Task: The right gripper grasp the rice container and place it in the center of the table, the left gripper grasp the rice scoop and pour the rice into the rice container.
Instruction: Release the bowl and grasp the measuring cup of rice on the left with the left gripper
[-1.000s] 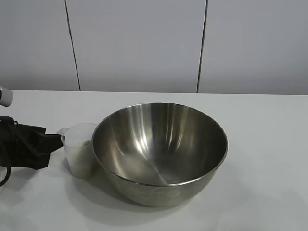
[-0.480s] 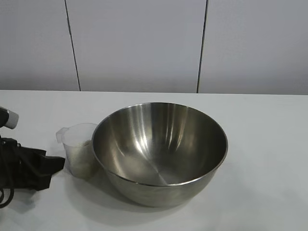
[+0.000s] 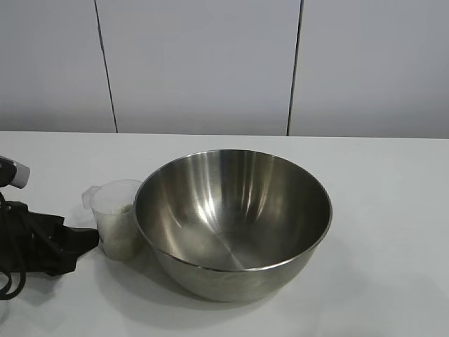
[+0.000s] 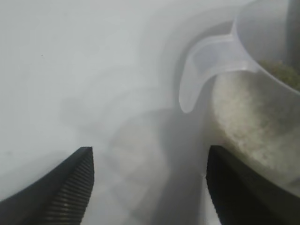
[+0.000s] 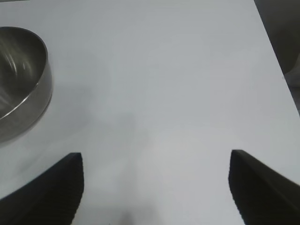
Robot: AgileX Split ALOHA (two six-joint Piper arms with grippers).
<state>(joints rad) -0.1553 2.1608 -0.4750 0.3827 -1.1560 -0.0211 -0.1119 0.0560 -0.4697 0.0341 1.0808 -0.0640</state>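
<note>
So my left gripper [image 3: 88, 239] sits low at the left edge of the white matte desk [image 3: 393, 210], black tapered fingers [image 4: 70, 187] spread wide and holding nothing. Just ahead of the tips stands the small clear plastic rice scoop [image 3: 116, 217], upright, handle [image 4: 199, 70] toward me, off-white rice [image 4: 248, 117] filling most of it. It's right against the big shiny steel rice container [image 3: 233, 221], already mid-desk. For a good grab I'd line up so the cup wall sits between both fingers, one finger looks nearly against it already, then close gently so it doesn't tip. My right gripper [image 5: 154, 187] is parked out right over bare desk, fingers wide, empty.
</note>
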